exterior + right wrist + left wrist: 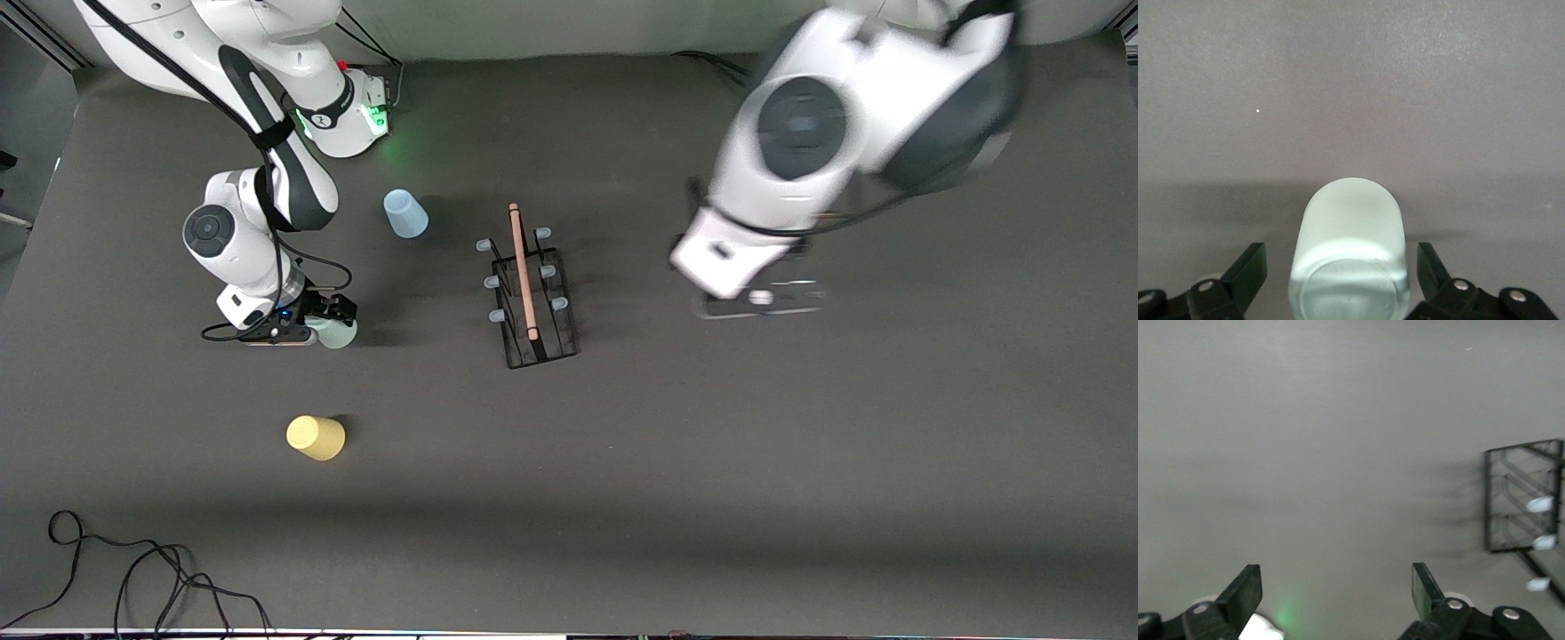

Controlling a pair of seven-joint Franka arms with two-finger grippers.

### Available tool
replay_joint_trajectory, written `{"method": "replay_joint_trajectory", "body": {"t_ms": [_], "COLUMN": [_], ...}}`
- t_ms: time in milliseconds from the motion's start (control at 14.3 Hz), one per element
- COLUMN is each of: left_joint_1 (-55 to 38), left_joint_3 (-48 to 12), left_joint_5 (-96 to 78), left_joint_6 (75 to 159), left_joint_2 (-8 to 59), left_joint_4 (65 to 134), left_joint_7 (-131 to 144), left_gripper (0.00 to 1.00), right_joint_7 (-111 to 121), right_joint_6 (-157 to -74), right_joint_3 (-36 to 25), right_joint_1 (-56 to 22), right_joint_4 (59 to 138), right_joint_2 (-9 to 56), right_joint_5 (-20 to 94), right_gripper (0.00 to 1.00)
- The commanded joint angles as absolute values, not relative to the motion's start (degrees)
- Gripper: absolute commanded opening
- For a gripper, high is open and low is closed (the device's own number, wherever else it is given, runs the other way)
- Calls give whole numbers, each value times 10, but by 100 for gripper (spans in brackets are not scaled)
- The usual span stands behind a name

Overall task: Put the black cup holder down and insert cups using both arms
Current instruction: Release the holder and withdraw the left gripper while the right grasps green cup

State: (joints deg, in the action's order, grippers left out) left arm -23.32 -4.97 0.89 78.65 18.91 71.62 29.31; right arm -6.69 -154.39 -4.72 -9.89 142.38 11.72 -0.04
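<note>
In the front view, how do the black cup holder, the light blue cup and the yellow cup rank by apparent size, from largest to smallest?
1. Black cup holder: clearly the largest.
2. Yellow cup and light blue cup: they look about alike. The yellow one lies nearer to the camera, so I do not rank them.

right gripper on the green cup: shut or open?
Open. The right gripper fingers stand apart on each side of the green cup, gaps visible.
</note>
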Motion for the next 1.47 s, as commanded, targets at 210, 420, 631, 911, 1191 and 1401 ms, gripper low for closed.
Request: {"method": "replay_joint_trajectory", "body": {"t_ms": [210,420,631,911,1191,1401], "left_joint_1": [-96,-57,-34,-26,-30,-25], "left_joint_3": [-51,-51,-49,-50,-51,-47], "left_joint_5": [23,24,28,27,19,19], "left_joint_6": [765,786,836,935,945,941], "left_joint_2": [122,115,72,9,23,33], "left_joint_4": [783,809,901,1010,970,947], "left_joint_7": [95,94,89,69,43,2], "left_gripper": [100,99,96,97,99,99], "right_joint_7": [-72,-70,-70,-81,-178,-354], "right_joint_6": [-1473,-1400,-1259,-1038,-924,-918], "right_joint_3": [-51,-50,-47,-44,-44,-45], "right_joint_1": [-99,-101,-103,-113,-154,-222], "right_joint_4": [1420,1398,1320,1147,1053,1056], "right_joint_2": [83,34,-24,-42,-46,-53], "right_joint_5": [-3,-4,-4,-4,-2,15], "right_gripper": [37,31,31,31,31,31]}}
